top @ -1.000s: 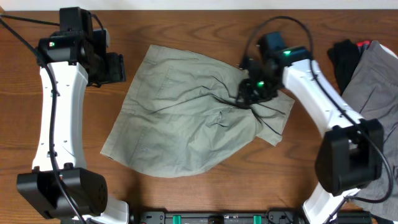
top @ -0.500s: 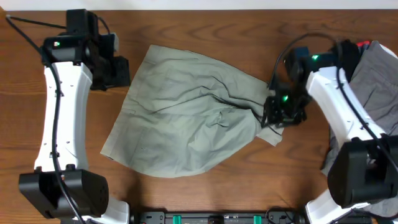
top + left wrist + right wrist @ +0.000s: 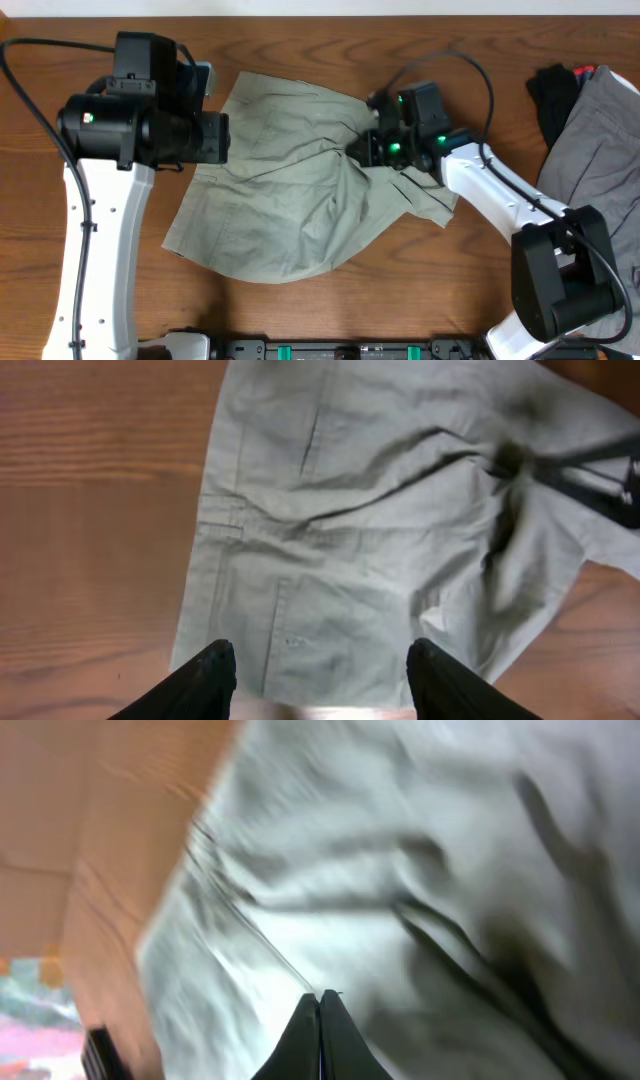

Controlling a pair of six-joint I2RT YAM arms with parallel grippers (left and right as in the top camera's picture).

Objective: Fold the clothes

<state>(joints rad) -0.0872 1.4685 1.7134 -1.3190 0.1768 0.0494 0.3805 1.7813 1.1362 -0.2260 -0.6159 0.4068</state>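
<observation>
We see the wooden table [image 3: 330,310] with the shorts [image 3: 270,200] lying rumpled across its middle, reaching toward the far edge. A grey garment [image 3: 600,150] lies at the right edge, and a small black cloth [image 3: 553,95] touches it near the far right corner. The right gripper [image 3: 318,1005] is closed above the shorts' right side, where creases gather. The left gripper [image 3: 320,680] hovers over their left part, fingers partly open.

Wooden table [image 3: 300,315]. Grey garment [image 3: 592,140] lay at the right edge, crumpled black cloth [image 3: 553,95] touching its left side, both well apart from centre.
</observation>
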